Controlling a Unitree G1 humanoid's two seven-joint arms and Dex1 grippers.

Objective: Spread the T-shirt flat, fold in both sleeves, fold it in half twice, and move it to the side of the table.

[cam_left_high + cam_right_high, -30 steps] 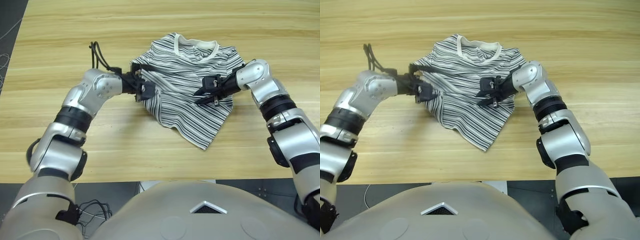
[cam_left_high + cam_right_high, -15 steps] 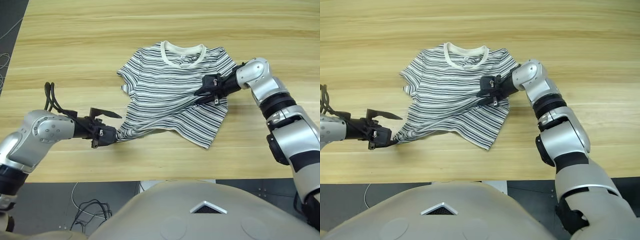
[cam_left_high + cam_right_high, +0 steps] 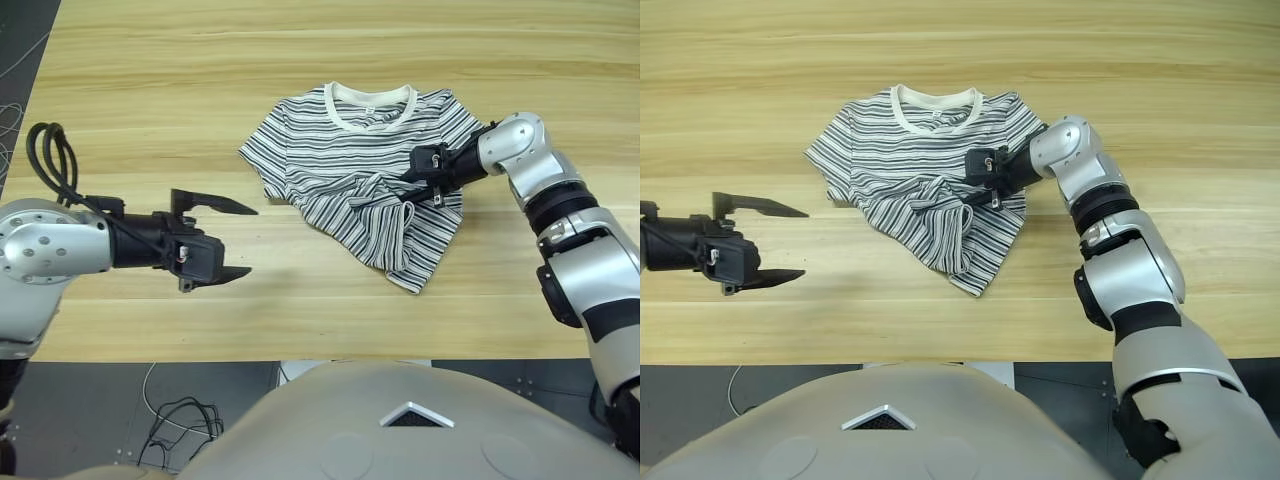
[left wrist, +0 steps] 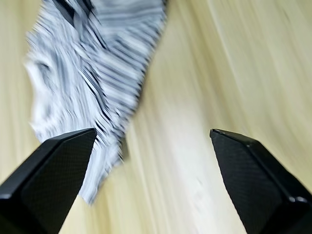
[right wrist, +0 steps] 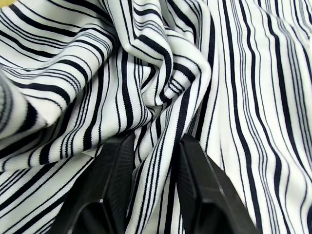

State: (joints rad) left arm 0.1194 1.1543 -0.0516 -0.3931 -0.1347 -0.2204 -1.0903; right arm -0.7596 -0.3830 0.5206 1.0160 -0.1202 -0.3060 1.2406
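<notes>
wooden table with rumpled striped t-shirt in right tool

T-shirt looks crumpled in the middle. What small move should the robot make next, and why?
Probably bring the left gripper, jaws open over bare table, across to the bunched lower edge of the T-shirt and pinch it. The right gripper grips the other side, so pulling could flatten the folds.

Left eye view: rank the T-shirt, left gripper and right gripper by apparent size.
1. T-shirt
2. left gripper, open
3. right gripper, shut on the T-shirt
The left gripper sits nearer the camera and is spread wide, so its lead over the right gripper is unsure.
</notes>
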